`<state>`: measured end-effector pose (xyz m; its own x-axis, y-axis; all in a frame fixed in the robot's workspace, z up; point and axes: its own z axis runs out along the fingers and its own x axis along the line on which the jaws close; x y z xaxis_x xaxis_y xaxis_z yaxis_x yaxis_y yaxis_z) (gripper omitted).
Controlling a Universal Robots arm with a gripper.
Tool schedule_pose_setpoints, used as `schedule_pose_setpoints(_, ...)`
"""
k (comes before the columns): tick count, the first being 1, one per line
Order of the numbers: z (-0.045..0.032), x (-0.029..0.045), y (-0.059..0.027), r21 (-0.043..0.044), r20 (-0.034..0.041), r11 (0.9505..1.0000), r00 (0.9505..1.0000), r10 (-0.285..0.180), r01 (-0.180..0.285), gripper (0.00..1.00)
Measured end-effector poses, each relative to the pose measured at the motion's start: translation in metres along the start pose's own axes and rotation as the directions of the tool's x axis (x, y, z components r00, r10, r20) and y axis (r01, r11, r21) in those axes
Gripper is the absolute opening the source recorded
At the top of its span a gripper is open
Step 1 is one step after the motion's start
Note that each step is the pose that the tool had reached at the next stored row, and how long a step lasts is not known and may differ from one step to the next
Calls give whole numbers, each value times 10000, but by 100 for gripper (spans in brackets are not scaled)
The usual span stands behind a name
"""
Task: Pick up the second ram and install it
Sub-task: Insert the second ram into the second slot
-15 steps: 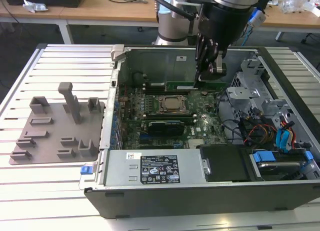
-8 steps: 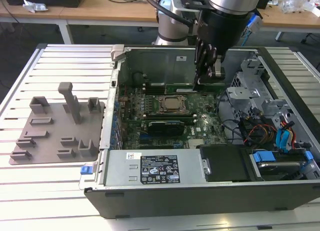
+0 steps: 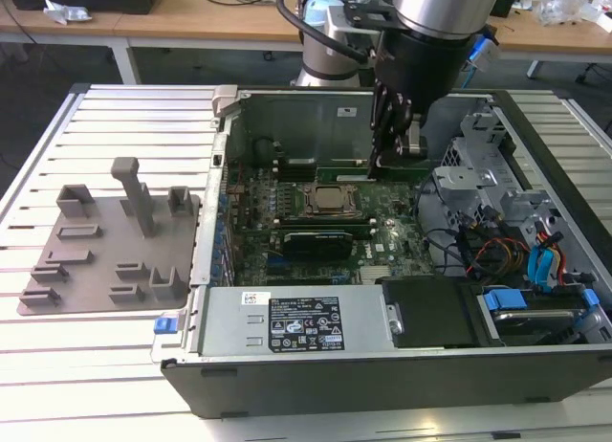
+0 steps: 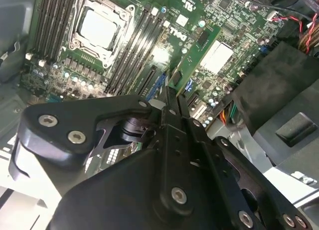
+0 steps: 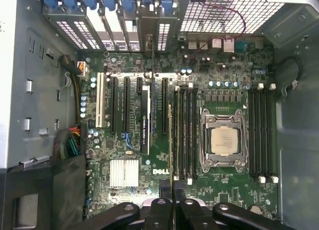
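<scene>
My gripper [image 3: 387, 158] is inside the open computer case, over the motherboard [image 3: 382, 246]. It is shut on the second ram [image 4: 199, 51], a thin green stick that juts out from between the fingertips. In the first wrist view the ram [image 5: 172, 140] appears edge-on, running from my gripper [image 5: 173, 191] along the outermost dark memory slot [image 5: 178, 135] beside the silver processor [image 5: 223, 140]. Whether its lower edge touches that slot I cannot tell. In the second wrist view my gripper [image 4: 172, 94] holds the stick above the slots next to the processor [image 4: 97, 28].
A grey plastic tray [image 3: 105, 251] with raised blocks lies outside the case at the exterior view's left. The case walls [image 3: 287, 117], a drive cage [image 3: 478, 188] with cables [image 3: 540, 265] and the power supply [image 3: 296, 322] surround the board. Several upright expansion slots [image 5: 124, 105] stand near the ram.
</scene>
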<state>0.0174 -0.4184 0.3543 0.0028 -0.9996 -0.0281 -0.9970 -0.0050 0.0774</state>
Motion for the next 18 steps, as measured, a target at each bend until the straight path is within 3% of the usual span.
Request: schedule_pose_setpoints(18, 238, 7, -18, 0, 0, 10000, 10000, 0, 0, 13)
